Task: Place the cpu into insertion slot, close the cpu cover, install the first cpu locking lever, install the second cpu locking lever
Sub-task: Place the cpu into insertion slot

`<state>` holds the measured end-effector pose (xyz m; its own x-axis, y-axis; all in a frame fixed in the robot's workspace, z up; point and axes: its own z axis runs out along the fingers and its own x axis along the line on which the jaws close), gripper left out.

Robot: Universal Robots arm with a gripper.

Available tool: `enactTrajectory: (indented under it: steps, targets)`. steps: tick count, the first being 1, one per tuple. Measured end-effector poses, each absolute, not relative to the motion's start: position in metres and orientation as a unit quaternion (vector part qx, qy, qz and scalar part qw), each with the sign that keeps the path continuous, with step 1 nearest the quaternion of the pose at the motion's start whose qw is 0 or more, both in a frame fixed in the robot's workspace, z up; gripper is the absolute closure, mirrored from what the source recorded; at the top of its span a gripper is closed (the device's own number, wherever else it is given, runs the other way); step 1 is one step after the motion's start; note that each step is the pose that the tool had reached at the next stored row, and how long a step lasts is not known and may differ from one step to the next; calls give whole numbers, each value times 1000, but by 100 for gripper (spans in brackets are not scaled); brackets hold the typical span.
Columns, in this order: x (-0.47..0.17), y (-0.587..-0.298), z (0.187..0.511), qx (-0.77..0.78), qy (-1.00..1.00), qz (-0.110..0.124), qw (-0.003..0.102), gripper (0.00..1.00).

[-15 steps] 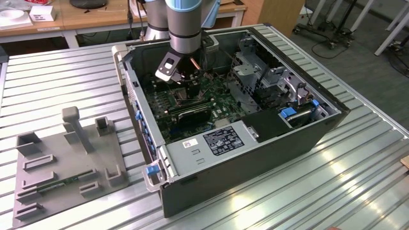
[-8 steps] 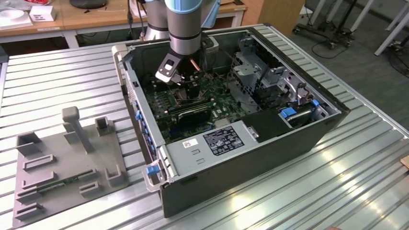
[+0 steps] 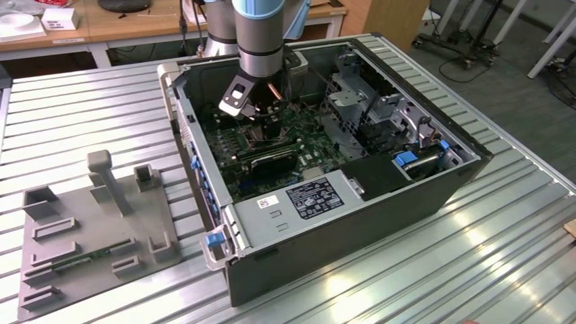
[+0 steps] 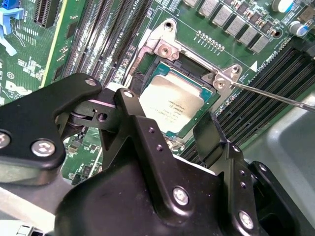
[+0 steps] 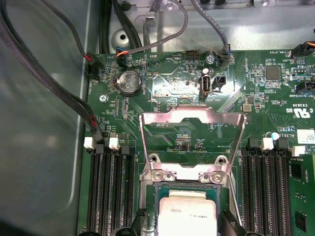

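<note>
The gripper point(image 3: 256, 116) hung inside the open computer case point(image 3: 360, 229), straight above the motherboard point(image 5: 162, 93). In both wrist views its fingers point(image 4: 209, 132) were spread open and held nothing. The cpu point(image 4: 174, 101) lay flat in the insertion slot point(image 4: 189, 73), directly beneath the gripper point(image 4: 167, 115) and between the two fingertips. In the first wrist view a narrow strip of the insertion slot point(image 5: 184, 188) showed on each side between the cpu point(image 5: 186, 214) and the fingers point(image 5: 227, 223).

The cpu cover point(image 5: 226, 119) stood swung up on the far side of the slot, and green board showed through its cut-out centre. A thin locking lever point(image 4: 275, 97) ran out from a corner of the slot over the memory slots point(image 5: 108, 191).

The cpu's silver top carried small dark print. White lettering was scattered across the motherboard, near a round coin battery point(image 5: 129, 81). In the exterior view a dark label point(image 3: 315, 198) and a small white sticker point(image 3: 269, 202) sat on the grey metal box at the near end of the case. A grey fixture tray point(image 3: 90, 229) lay on the slatted table point(image 3: 504, 229), toward the exterior view's left.
</note>
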<state>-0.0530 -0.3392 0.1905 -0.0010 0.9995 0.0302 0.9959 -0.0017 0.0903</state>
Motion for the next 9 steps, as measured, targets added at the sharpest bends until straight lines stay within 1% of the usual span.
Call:
enactTrajectory:
  steps: [2,3,9]
  targets:
    - [-53,-339,191,706,706,42,21,33]
    - [-53,-339,191,706,706,42,21,40]
    - [-53,-339,191,706,706,42,22,40]
